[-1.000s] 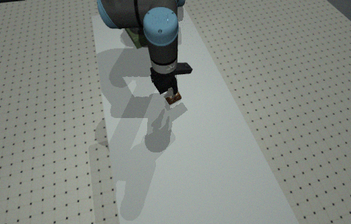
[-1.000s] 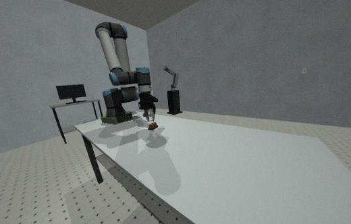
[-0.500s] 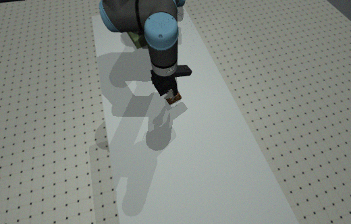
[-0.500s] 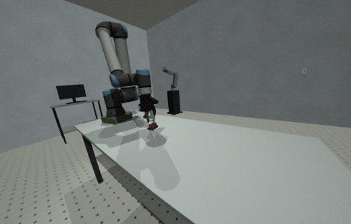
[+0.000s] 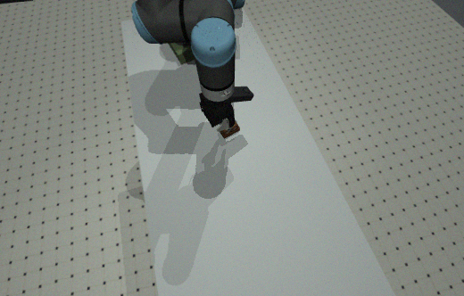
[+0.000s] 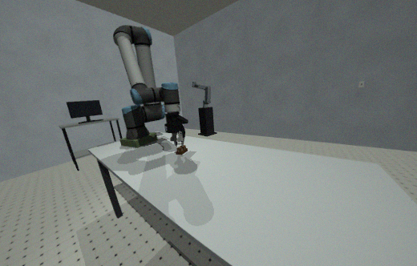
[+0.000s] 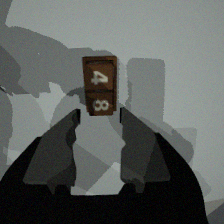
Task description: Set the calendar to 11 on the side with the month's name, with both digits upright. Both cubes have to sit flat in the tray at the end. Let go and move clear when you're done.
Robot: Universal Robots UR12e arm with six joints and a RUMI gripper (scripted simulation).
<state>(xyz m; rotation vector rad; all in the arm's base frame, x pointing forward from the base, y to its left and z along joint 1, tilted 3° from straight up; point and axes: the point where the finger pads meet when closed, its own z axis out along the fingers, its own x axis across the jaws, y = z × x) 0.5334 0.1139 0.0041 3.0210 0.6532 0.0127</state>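
While the tray [image 7: 100, 61] holds cubes showing 4 and 8, the gripper [image 7: 98, 116] hovers narrowly parted, empty.

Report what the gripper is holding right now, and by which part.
Nothing is held. The gripper stands partly open above the calendar, its fingers not touching the wooden block showing 4 and 8.

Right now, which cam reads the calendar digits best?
Wrist: the calendar sits just ahead of the open tool, showing 4 and 8. Top and exterior show only a small brown block, digits unreadable.
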